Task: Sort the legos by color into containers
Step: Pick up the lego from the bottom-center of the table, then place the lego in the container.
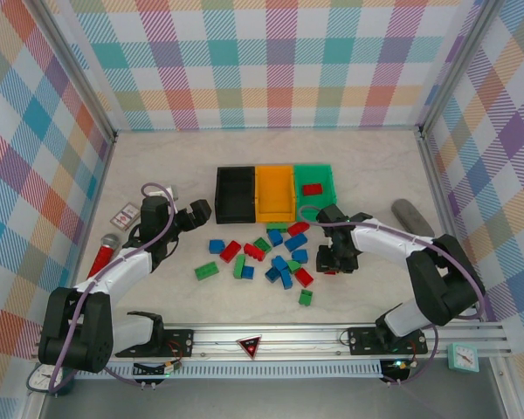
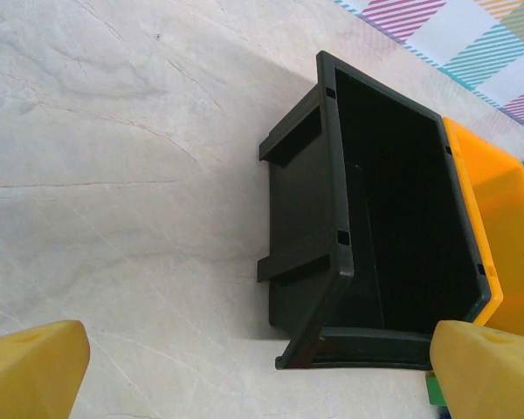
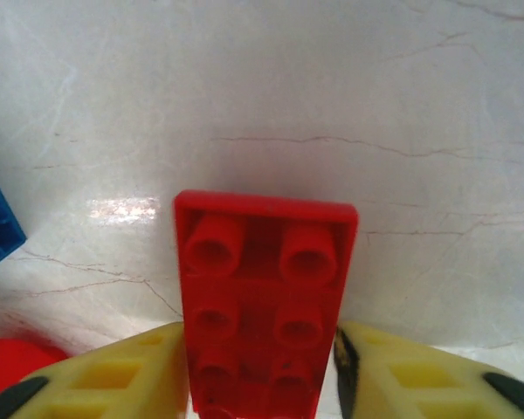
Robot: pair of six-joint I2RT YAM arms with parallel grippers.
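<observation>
Right gripper (image 3: pixel 260 362) open around a red studded plastic brick (image 3: pixel 264 279), close to the pale marbled tabletop (image 3: pixel 332 87), just right of the loose pile of red, blue and green bricks (image 1: pixel 271 255). Left gripper (image 2: pixel 260 371) spread wide, nothing between its fingers, facing the black plastic bin (image 2: pixel 375 218). Orange plastic bin (image 1: pixel 274 192) and green plastic bin (image 1: pixel 313 177) adjoin it in a row. One small red brick (image 1: pixel 312 188) lies in the green bin.

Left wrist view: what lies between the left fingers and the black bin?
Bare table up to the black bin, in the left wrist view; a green piece peeks beside one finger.
</observation>
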